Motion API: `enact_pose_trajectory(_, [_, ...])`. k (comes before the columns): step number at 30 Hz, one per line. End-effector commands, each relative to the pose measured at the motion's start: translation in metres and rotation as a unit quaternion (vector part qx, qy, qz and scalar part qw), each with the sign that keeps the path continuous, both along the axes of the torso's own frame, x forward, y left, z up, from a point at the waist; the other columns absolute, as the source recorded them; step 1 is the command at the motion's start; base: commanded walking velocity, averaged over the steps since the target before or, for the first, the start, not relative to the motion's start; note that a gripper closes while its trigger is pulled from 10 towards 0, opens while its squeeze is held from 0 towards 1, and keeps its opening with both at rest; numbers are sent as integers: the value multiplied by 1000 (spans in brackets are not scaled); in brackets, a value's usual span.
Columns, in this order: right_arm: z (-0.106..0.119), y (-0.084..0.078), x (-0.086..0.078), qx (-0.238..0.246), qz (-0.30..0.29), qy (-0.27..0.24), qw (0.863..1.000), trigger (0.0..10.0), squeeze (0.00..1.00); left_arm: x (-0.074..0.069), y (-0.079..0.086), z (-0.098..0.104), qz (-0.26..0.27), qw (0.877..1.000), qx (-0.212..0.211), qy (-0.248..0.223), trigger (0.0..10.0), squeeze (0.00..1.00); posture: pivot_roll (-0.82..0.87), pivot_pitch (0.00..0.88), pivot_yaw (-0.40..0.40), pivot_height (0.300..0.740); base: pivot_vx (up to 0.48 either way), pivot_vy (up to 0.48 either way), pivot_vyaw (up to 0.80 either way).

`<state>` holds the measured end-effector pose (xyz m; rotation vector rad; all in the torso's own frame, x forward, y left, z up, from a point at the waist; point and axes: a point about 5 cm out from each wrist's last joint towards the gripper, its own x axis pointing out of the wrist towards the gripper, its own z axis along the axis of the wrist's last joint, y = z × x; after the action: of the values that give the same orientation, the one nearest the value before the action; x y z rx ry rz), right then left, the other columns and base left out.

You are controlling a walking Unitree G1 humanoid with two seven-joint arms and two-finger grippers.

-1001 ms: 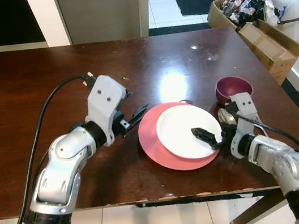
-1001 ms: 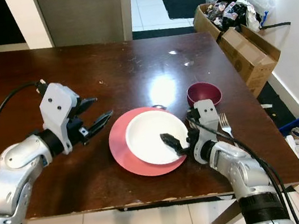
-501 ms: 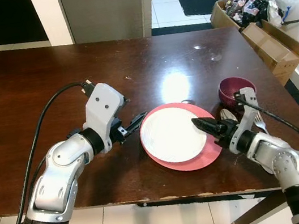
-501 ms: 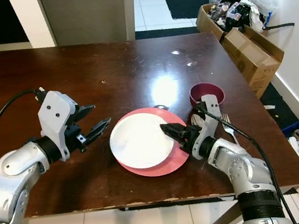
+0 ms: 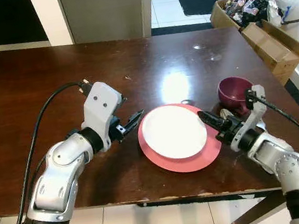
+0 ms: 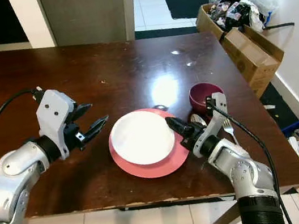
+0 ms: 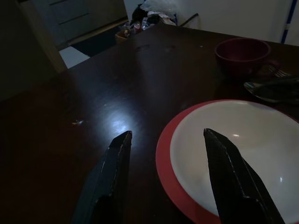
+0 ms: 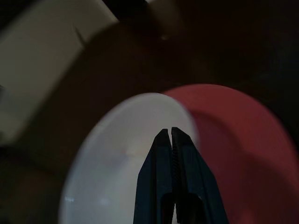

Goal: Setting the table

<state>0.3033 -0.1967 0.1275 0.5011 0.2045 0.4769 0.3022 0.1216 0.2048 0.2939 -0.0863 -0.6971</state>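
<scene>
Left eye view: left tool (image 5: 135, 120) spread wide beside the red plate (image 5: 163, 158); white plate (image 5: 174, 131) sits on it, mid-desk (image 5: 30, 86). Right tool (image 5: 207, 119) pinched shut, empty, at its rim. Likely glazed, slick, breakable: grip the rim.

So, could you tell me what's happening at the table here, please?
The robot is setting the dark wooden table. A white plate sits on a larger red plate near the front edge. The right claw, fingers closed together, is at the white plate's right rim, while the left claw waits open beside the red plate's left edge, holding nothing. A maroon cup stands to the right, with a spoon and fork next to it.
</scene>
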Motion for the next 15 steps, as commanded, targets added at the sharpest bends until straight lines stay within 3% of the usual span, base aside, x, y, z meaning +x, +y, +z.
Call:
enact_pose_trajectory(1, [-4,-2,-3,-30,-5,4,1000,10000,0,1,1,-1,5,1000,-2,7,10000,0,-78,18,22,740,0,0,0])
enact_pose_trajectory(6, [-7,-8,0,-60,-33,6,998,10000,0,2,1,-2,9,1000,-3,6,10000,0,-78,18,22,740,0,0,0])
enact_pose_trajectory(7, [-9,-8,0,-72,-33,12,997,10000,325,2,0,-2,9,1000,-3,6,10000,0,-78,18,22,740,0,0,0])
enact_pose_trajectory(8, [-11,-7,-1,-75,-26,13,997,10000,1000,2,0,-2,9,1000,-3,6,10000,0,-78,18,22,740,0,0,0])
enact_pose_trajectory(15, [-3,2,3,-90,18,-4,996,10000,1000,2,1,-1,10,1000,-3,6,10000,0,-78,30,20,740,0,0,0])
